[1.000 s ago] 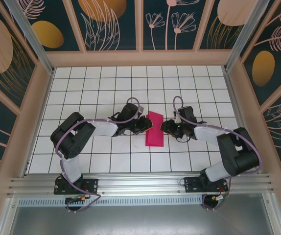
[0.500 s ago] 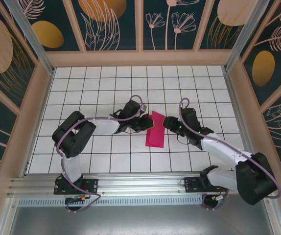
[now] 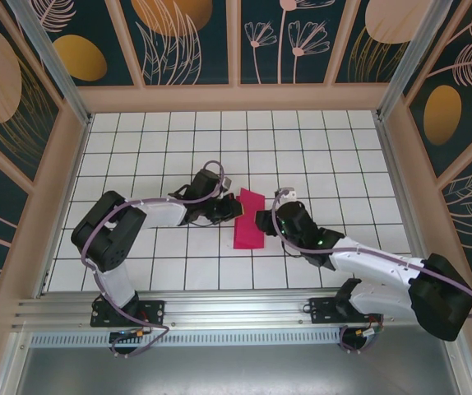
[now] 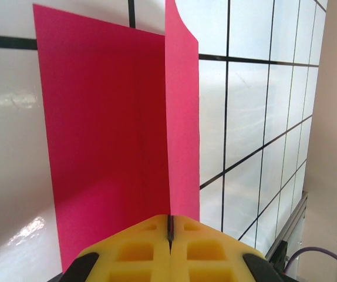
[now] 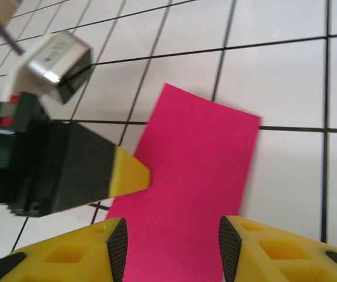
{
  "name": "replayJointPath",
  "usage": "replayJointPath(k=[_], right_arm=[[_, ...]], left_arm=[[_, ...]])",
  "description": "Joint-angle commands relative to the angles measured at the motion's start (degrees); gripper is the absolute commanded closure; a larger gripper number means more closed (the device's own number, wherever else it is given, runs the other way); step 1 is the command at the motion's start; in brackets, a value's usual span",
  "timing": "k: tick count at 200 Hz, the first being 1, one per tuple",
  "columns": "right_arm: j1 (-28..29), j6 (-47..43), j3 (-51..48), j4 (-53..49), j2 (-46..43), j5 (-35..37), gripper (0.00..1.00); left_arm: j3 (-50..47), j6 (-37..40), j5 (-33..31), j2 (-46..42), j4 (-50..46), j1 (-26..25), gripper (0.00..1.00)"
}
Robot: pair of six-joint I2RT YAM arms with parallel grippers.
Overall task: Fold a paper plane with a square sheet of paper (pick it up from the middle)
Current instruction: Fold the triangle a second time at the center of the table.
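Near the centre of the white tiled surface (image 3: 137,148): thin magenta-pink sheet of paper (image 3: 248,220), folded to a narrow rectangle, between two tools.

Left tool (image 3: 238,210): yellow fingers pressed together, pinching one long edge of the sheet; the left wrist view shows one layer standing upright from the fold and running into the closed seam, the other layer flat on the tiles. Right tool (image 5: 173,235): yellow fingers spread, one to each side of the sheet's near end; contact with the paper cannot be told. Sheet position: lengthwise between the two tools, slightly slanted to the tile lines.
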Motion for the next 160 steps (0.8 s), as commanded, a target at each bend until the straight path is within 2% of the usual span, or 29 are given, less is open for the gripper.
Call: replayJointPath(k=[1, 48, 76, 111, 138, 160], right_arm=[[2.5, -6.5, -2.3, 5.0, -0.6, 0.6, 0.51], [11.5, -13.1, -6.6, 12.0, 0.6, 2.2, 0.50], [16.2, -16.2, -3.7, 9.1, 6.2, 5.9, 0.48], [19.0, -18.6, 2.0, 5.6, 14.5, 9.7, 0.49], [20.4, -19.7, 4.2, 4.8, 17.8, 14.3, 0.48], [21.4, -21.4, 6.2, 2.5, 21.0, 15.4, 0.48]], left_arm=[[-1.1, -1.1, 0.0, -1.7, 1.3, 0.0, 1.00], [-1.1, -2.1, 0.0, -1.7, 1.6, 0.1, 1.00], [-0.7, -1.7, 0.0, -1.4, 0.9, 0.0, 1.00], [-0.7, -1.6, 0.1, -1.3, 0.6, 0.0, 1.00], [-0.3, -1.3, 0.1, -1.3, 0.1, 0.1, 1.00], [-0.4, -1.6, -0.4, -1.5, 0.1, 0.0, 1.00]])
